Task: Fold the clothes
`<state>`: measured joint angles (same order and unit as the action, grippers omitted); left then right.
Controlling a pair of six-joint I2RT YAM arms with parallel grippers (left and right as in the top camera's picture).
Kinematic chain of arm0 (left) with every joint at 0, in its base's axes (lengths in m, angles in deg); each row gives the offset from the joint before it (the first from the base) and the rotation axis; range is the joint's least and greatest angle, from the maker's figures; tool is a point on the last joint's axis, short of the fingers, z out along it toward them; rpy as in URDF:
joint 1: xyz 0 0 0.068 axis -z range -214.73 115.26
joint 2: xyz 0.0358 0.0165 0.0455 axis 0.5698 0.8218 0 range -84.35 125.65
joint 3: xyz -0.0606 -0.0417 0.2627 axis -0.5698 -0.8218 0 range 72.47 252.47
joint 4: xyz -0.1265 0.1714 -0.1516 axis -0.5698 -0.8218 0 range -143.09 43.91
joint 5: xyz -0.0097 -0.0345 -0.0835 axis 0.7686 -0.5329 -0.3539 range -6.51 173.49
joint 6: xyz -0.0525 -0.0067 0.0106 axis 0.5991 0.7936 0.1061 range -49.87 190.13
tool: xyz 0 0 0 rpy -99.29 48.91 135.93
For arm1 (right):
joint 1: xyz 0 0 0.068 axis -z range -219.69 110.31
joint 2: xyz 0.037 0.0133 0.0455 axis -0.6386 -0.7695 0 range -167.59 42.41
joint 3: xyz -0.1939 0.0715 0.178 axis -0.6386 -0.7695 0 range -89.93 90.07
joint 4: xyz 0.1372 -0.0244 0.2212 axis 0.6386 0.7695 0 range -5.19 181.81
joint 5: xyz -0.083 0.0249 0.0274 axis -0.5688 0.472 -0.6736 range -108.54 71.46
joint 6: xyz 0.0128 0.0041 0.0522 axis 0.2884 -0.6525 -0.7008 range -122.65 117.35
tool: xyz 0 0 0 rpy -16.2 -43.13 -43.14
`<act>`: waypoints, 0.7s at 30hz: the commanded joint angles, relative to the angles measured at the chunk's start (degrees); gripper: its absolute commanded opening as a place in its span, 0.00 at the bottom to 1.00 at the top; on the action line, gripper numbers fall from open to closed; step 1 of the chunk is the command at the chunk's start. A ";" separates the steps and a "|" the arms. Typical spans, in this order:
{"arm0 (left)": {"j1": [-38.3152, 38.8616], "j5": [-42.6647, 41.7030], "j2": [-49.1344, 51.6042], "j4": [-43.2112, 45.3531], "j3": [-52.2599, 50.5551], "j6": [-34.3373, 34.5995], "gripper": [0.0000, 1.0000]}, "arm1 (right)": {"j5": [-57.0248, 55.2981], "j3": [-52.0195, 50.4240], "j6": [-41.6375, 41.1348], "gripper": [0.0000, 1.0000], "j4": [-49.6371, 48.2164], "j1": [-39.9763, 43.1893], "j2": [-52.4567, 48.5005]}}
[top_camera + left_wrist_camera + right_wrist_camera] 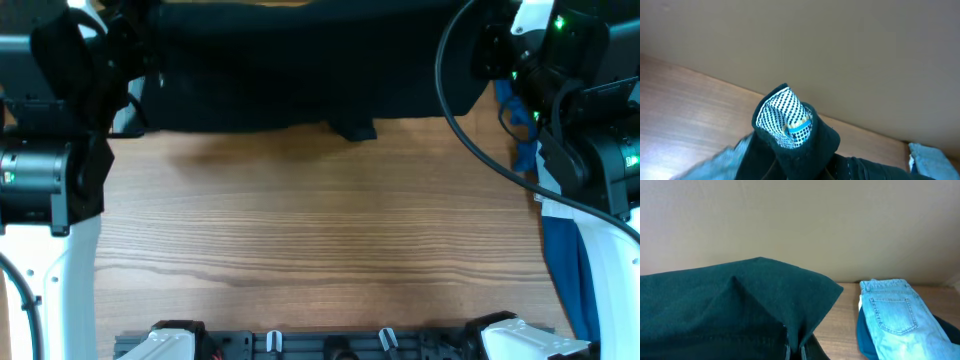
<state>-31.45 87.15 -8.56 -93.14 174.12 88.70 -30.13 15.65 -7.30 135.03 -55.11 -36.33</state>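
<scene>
1. Held up well above the table [320, 230], black garment [300, 70] spread wide between the two arms
2. At its left end, left gripper [145, 55] clamped tight on the fabric; cloth bunched up there, white dotted lining [782, 117] and blue label [799, 129] showing
3. At its right end, right gripper [794, 350] pinched closed on the fabric, cloth tenting up from the jaws
4. Folded light denim garment [895, 312] lies right of that corner; royal blue cloth [565, 250] at the table's right edge

text readable: none | black garment [821, 146]: small blue tag [800, 131] on its white dotted lining [776, 112], print too blurred to read | light blue jeans [895, 312]: any label too small to tell
</scene>
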 commanded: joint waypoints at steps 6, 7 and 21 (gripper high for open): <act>0.55 3.02 0.07 -1.88 1.18 -1.20 0.04 | 5.01 0.63 -4.87 0.04 6.62 0.39 7.02; 1.11 3.02 0.07 -2.08 1.18 -1.18 0.04 | 6.14 0.63 -5.49 0.04 8.31 0.39 7.87; 13.84 2.91 -0.22 -20.06 1.18 4.83 0.04 | 8.46 0.72 -11.80 0.05 27.71 0.39 10.86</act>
<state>-19.90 89.12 -8.16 -111.35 174.12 91.52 -20.69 15.65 -19.12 163.38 -55.11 -26.21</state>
